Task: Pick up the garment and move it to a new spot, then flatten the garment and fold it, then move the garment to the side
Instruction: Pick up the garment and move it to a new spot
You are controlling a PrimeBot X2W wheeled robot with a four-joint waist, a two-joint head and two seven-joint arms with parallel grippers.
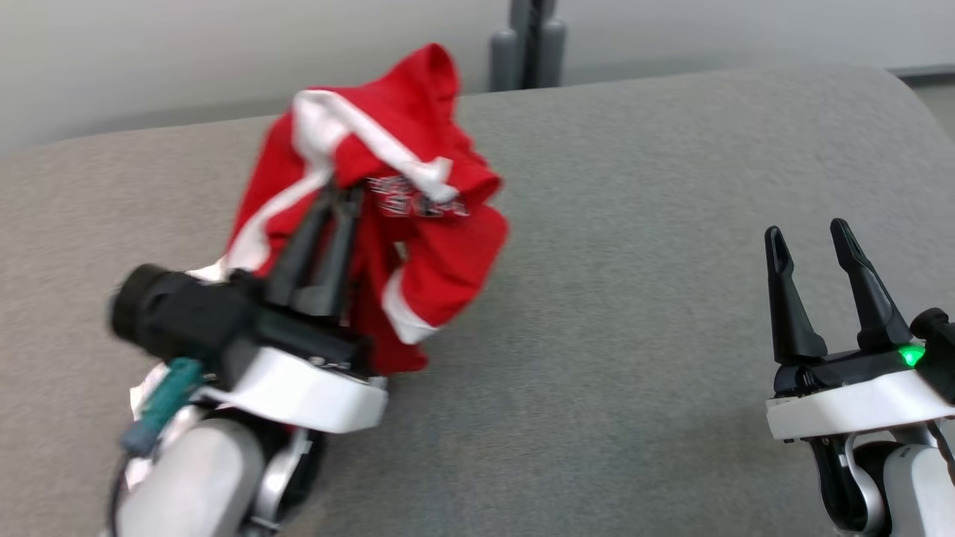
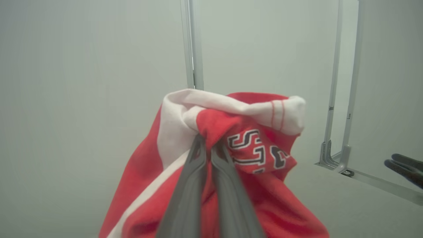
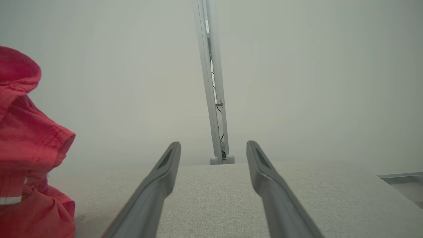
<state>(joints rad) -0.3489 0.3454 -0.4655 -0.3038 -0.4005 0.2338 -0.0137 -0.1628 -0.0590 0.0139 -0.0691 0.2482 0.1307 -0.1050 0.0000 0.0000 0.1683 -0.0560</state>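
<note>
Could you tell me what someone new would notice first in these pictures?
The red garment with white trim, bunched and pinched in the left gripper, left of centre over the grey surface. Next, the right gripper, open and empty at the lower right.

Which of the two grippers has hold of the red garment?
The left gripper, shut on the garment; the right gripper stands open, holding nothing.
</note>
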